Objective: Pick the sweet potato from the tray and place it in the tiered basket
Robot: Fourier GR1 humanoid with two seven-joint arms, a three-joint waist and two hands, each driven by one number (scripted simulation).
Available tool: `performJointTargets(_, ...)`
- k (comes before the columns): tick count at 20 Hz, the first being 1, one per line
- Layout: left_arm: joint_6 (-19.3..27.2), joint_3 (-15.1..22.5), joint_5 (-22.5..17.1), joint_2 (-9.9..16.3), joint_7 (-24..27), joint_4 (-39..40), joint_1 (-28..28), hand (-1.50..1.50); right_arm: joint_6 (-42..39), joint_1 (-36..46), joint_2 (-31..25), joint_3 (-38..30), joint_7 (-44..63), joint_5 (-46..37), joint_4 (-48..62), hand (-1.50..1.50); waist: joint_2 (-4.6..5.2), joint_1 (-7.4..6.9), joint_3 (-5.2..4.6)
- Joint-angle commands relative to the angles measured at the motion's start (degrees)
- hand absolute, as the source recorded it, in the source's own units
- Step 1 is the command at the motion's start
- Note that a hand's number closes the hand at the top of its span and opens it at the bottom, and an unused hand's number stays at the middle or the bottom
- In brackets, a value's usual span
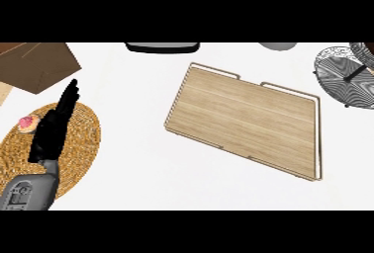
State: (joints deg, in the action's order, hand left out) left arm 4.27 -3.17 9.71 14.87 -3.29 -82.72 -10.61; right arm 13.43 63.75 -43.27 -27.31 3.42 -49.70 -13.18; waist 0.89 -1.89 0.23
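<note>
A wooden-topped stand on thin metal wire legs stands at an angle on the white counter right of the middle; its top is bare and no sweet potato shows anywhere. The wire tiered basket [343,79] stands at the far right edge, partly cut off. My left hand [53,127] rests at the left with its fingers straight and pointing up, holding nothing. My right hand is out of the picture.
A round woven tray [80,143] lies under the left hand, with a small pink pastry [27,123] on its left side. A brown box [36,64] sits at the top left. A dark object [162,47] and a grey one [277,46] touch the far edge.
</note>
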Motion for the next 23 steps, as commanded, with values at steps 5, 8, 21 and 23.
performJointTargets(5,-0.01,-0.70,0.58,0.17,0.29,0.83,-0.31,0.00,4.59,1.63,-2.90,-2.78,0.00,3.17,-3.25,-1.50,-0.31,0.34,-0.18)
performJointTargets(8,-1.07,-1.01,0.07,0.93,0.68,-0.83,2.10,0.00,1.03,1.39,-7.72,-5.66,2.13,6.01,-2.54,-1.50,-0.48,0.53,-0.18)
performJointTargets(21,0.95,-1.51,1.89,-0.20,-1.20,-0.02,0.70,0.00,-16.88,-19.75,-18.85,-17.46,-8.42,21.72,-6.70,-1.50,-1.15,3.70,-0.20)
performJointTargets(23,1.22,-1.37,1.60,-1.08,0.26,-3.00,5.10,0.00,-19.90,-23.51,-19.38,-18.73,-9.45,24.16,-8.99,-1.50,-1.35,3.29,-0.26)
